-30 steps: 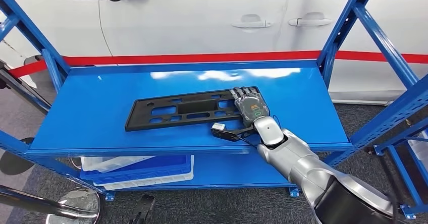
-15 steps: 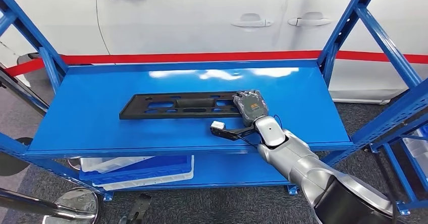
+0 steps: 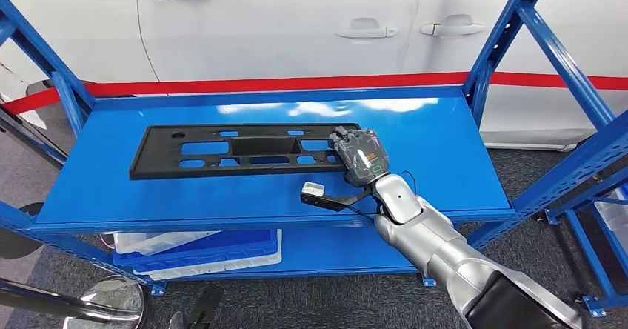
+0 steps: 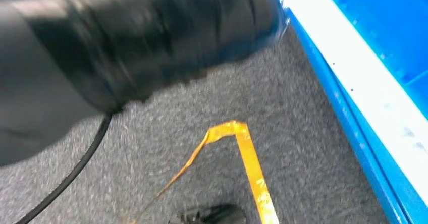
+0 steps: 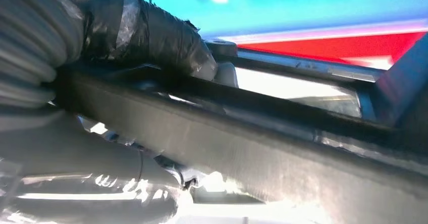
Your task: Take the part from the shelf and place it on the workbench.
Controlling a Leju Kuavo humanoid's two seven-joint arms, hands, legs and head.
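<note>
Behind the blue steel shelf (image 3: 444, 144) stands a white car (image 3: 296, 25) with a red barrier tape strung in front of it, grey carpet underneath. On the upper deck, the right hand (image 3: 358, 155) has its fingers (image 5: 151, 30) wrapped over the near end of the black slotted plastic part (image 3: 237, 150), thumb below the edge, so the part is grasped at its right end. From that grip the part runs out to the robot's left, long and flat, above the deck.

Over the last second the part has swung and climbed: a second ago it lay skewed with its far end closer to the front edge, and now it sits squarer to the shelf, reaches further left and seems to have lifted off the blue surface. By that reading the pick is done, and carrying to the workbench is what remains; held by one end, the long part may sag or twist in the grip.

From the right wrist, the dark fingers clamp directly on the part's edge, contact that the head view leaves hidden under the back of the hand. Looking down from the left wrist, carpet, yellow floor tape (image 4: 242, 153) and a blue-and-white bin (image 4: 363, 82) appear; the left hand is released and holds nothing.
</note>
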